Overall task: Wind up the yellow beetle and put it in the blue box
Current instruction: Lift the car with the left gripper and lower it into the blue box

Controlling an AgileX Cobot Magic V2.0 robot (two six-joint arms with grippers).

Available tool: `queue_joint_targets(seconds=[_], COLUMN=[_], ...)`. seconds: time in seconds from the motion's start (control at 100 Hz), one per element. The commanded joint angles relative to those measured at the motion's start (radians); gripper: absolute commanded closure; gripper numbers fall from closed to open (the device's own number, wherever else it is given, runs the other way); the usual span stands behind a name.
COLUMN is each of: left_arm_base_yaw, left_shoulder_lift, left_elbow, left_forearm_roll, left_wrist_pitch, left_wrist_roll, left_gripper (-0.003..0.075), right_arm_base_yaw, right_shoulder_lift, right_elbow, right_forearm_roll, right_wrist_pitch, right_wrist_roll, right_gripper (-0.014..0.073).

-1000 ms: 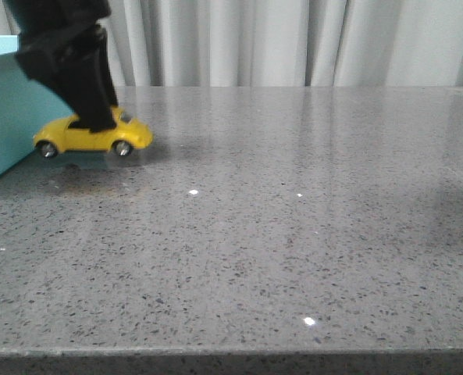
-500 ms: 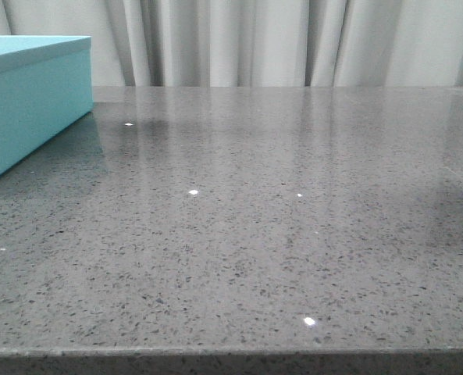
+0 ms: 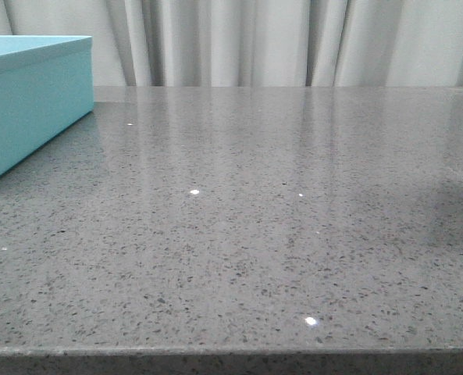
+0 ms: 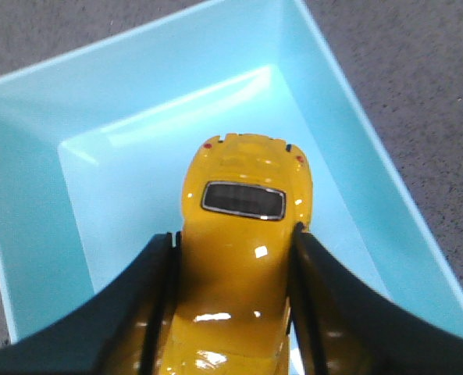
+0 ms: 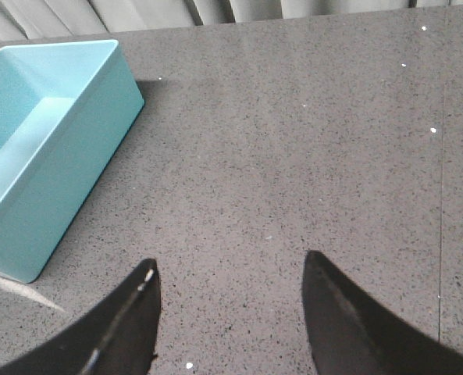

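In the left wrist view my left gripper [image 4: 235,238] is shut on the yellow beetle [image 4: 243,266], its black fingers pressed on both sides of the glossy roof. The car hangs over the open inside of the blue box [image 4: 137,101], above its pale floor. The blue box also shows at the far left of the front view [image 3: 28,101] and in the right wrist view [image 5: 51,148], where its inside is bare. My right gripper [image 5: 229,269] is open and empty above the grey table, to the right of the box. Neither arm shows in the front view.
The speckled grey stone table [image 3: 278,219] runs to a front edge at the bottom of the front view. Pale curtains [image 3: 293,39] hang behind its far edge.
Earlier my left gripper held the beetle beside the box's side in the front view. Both have since left that view, and the beetle is now over the box's inside.
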Motion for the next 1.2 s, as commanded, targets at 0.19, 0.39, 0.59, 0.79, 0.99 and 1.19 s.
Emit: queue_joint_targets(seconds=[0.19, 0.39, 0.59, 0.79, 0.99, 1.19], left_arm_base_yaw=[0.017, 0.017, 0.015, 0.015, 0.015, 0.015], left_shoulder_lift=[0.046, 0.140, 0.197, 0.214, 0.214, 0.214], left_elbow=[0.052, 0.063, 0.063, 0.063, 0.063, 0.063], left_forearm_roll=[-0.036, -0.036, -0.043, -0.053, -0.055, -0.055], left_wrist_pitch=[-0.003, 0.017, 0.017, 0.017, 0.017, 0.017], left_wrist_roll=[-0.017, -0.017, -0.017, -0.017, -0.017, -0.017], left_gripper=[0.0605, 0.0606, 0.0606, 0.0602, 0.0447, 0.0351], right_arm_base_yaw=[-0.001, -0.001, -0.001, -0.001, -0.001, -0.001], right_shoulder_lift=[-0.012, -0.012, -0.012, -0.012, -0.012, -0.012], right_elbow=[-0.025, -0.025, -0.025, -0.025, -0.025, -0.025], right_forearm_roll=[-0.014, -0.004, 0.007, 0.011, 0.012, 0.011], right_wrist_pitch=[-0.080, -0.080, -0.080, -0.080, -0.080, -0.076], right_wrist_roll=[-0.002, -0.002, -0.002, -0.002, -0.002, -0.002], right_gripper=[0.0179, 0.0179, 0.0179, 0.0179, 0.0179, 0.0179])
